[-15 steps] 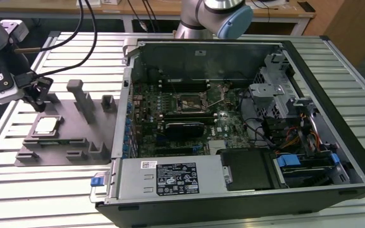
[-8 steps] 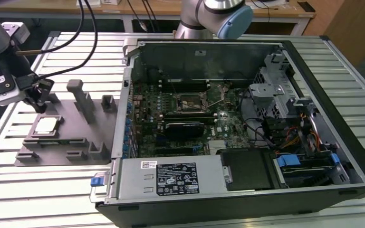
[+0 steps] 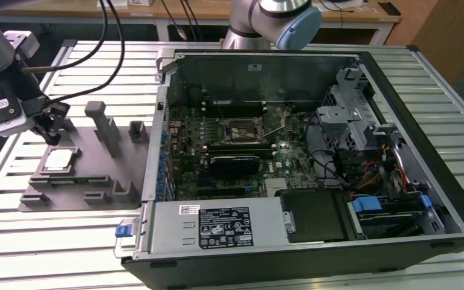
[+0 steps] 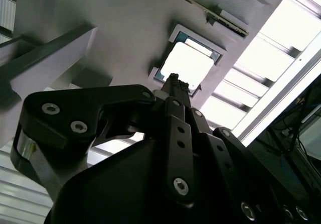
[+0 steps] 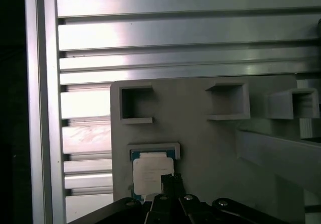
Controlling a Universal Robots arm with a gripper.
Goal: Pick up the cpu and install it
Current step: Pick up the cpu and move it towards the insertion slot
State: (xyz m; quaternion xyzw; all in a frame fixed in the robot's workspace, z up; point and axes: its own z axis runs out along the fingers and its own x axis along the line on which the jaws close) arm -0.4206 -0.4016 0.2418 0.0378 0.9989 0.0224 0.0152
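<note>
One cpu [image 3: 58,159] lies in a gray holder's [image 3: 89,168] pocket, at six o'clock just below the gripper [image 3: 52,138] in the exterior view; its fingers are pinched together, empty.

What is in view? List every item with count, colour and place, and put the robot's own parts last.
cpu: one, silver-beige, lying flat in a recess of the fixture tray; seen in both wrist views.
fixture tray: one, grey, with upright posts, on the table at the exterior view's left.
computer case: one, black, open, lying on its side at the exterior view's right.
motherboard: one, green, inside the case.
socket: one, dark frame, near the motherboard's middle.
power supply: one, silver box with a label, along the case's near edge.
table: one, silver slatted aluminium, under everything.
arm: one, grey with a blue cap, behind the case.
gripper: one, black, close over the cpu; contact cannot be told.
</note>
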